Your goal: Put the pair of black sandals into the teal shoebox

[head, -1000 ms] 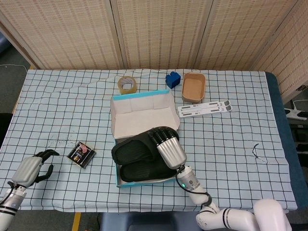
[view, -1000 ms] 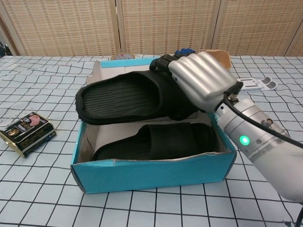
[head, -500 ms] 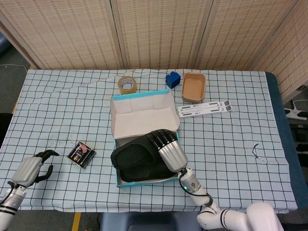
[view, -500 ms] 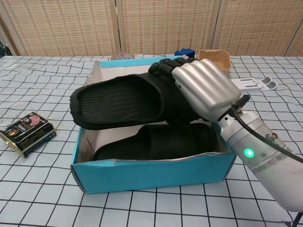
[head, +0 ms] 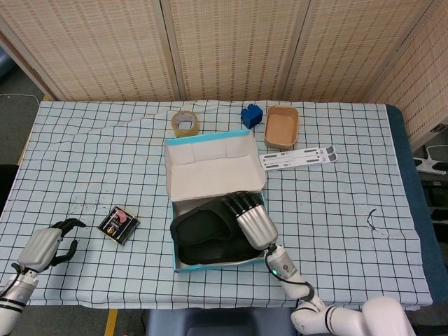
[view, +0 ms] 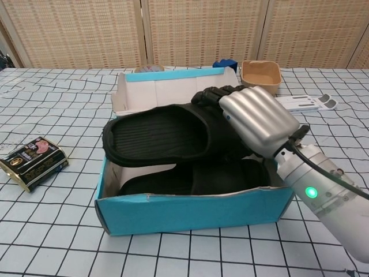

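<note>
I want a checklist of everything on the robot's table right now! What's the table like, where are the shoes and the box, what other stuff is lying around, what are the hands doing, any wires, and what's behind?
Surface: table under a checked cloth.
Job's things: teal shoebox, lid flipped open; one sandal lies inside, the other sandal is held just above it.
Clutter: tape roll, blue block, wooden tray, white strips, small tin, black squiggle.
Hands: right hand grips the upper sandal; left hand curled at the table's edge, holding nothing.
Cables: thin cable at the right wrist.
Surroundings: woven screens behind.
</note>
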